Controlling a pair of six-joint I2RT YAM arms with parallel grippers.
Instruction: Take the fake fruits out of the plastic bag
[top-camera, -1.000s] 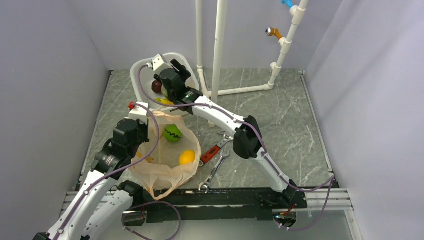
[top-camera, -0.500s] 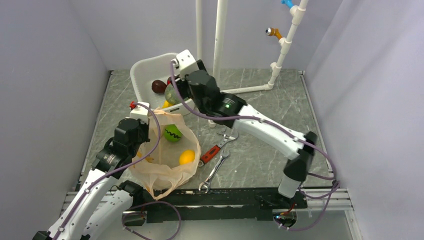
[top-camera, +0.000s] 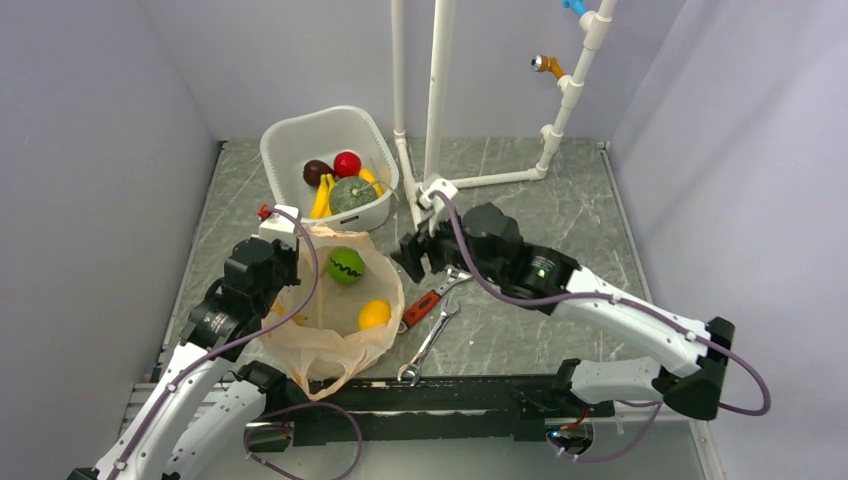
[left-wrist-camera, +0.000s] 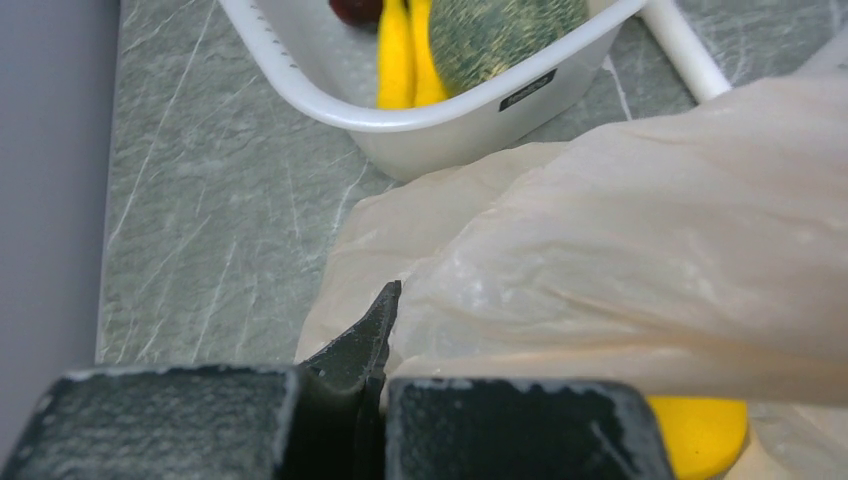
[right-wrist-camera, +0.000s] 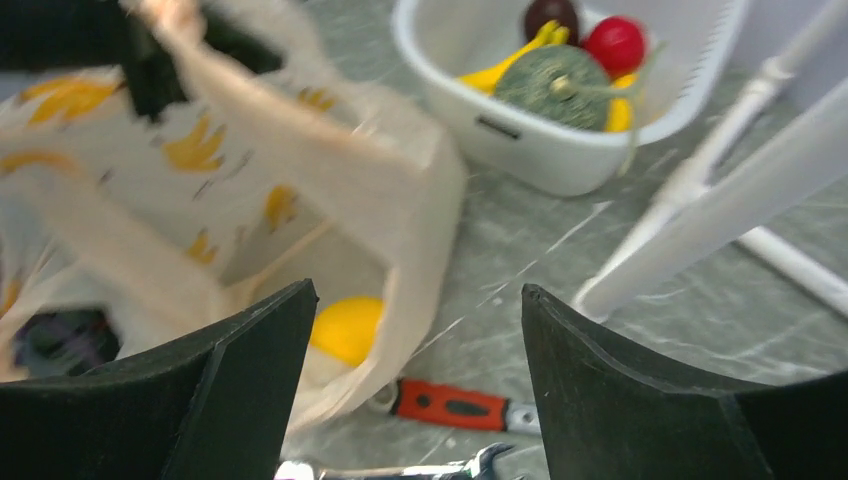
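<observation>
In the bag (top-camera: 322, 352): striped green ball (top-camera: 346, 266) + yellow ball (top-camera: 374, 314). L claw (left-wrist-camera: 380, 322) pinching bag's rim, R claw (right-wrist-camera: 415, 300) spread wide, empty, near it.

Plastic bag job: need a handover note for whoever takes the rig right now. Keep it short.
Left gripper: shut, pinching the rim of the plastic bag and holding its mouth up and open.
Right gripper: open and empty, hovering just right of the bag.
Done: banana bunch and dark-green squash lie in the white tub.
To do: striped green ball and yellow-orange ball sit inside the bag; take both out.
</observation>
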